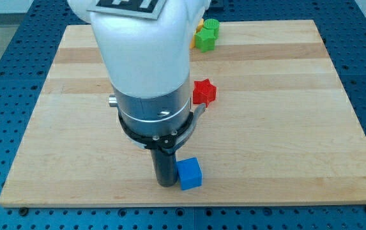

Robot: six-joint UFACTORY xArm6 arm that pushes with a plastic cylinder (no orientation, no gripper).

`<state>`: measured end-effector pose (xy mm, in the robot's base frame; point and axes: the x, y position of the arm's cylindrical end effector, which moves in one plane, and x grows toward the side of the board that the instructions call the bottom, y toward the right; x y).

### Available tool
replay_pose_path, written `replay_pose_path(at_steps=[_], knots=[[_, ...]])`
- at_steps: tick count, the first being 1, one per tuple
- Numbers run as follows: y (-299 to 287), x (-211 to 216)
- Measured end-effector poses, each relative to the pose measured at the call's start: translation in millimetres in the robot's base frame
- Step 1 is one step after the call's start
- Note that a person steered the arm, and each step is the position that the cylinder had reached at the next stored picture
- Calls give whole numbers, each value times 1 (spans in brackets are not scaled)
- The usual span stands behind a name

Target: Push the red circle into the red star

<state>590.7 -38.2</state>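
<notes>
Standing near the board's [336,134] bottom edge, my tip [165,184] touches or almost touches the blue cube [190,174] on its left. It holds nothing. The red star [203,92] lies further up. The red circle is not visible. A green block [206,35] sits at the top.

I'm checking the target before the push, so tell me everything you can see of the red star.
The red star is a small, chunky block, looking like matte plastic, with short blunt points. It lies flat on the wooden board, near the middle, at the arm's right in the view. Its left edge is just clear of the arm's housing, and nothing touches it there. No other block touches it.
</notes>
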Motion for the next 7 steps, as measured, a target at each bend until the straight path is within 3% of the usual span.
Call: replay_pose_path(at_steps=[2,7], knots=[[18,-2],[-68,-2]])
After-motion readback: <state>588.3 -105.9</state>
